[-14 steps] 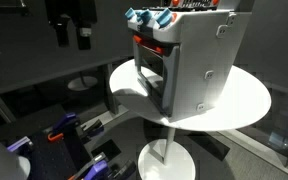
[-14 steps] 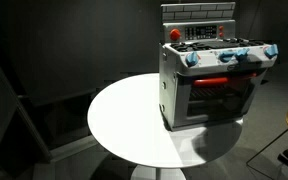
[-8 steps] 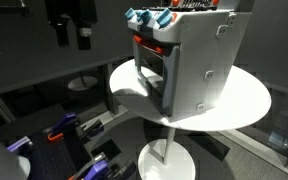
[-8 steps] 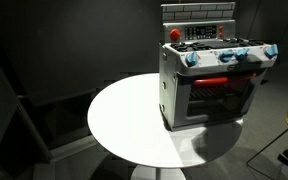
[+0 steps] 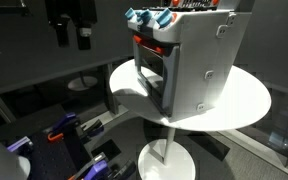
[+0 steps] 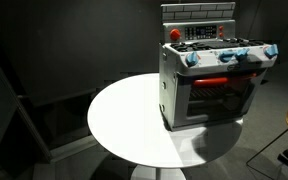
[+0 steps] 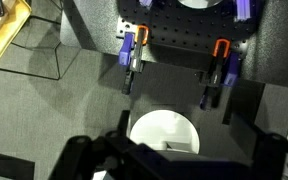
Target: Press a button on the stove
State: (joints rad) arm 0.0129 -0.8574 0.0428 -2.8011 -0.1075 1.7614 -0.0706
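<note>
Well apart from the stove (image 5: 189, 60), the gripper (image 5: 72, 38) hangs unmoved — jaws spread, empty — so the press has not begun.

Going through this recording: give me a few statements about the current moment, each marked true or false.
1. The stove stands upright on the round white table. True.
2. The gripper touches the stove. False: in an exterior view it hangs apart from the stove, beyond the table's edge.
3. The stove has blue knobs along its top front. True.
4. The gripper holds an object. False: its jaws stand open and empty.
</note>
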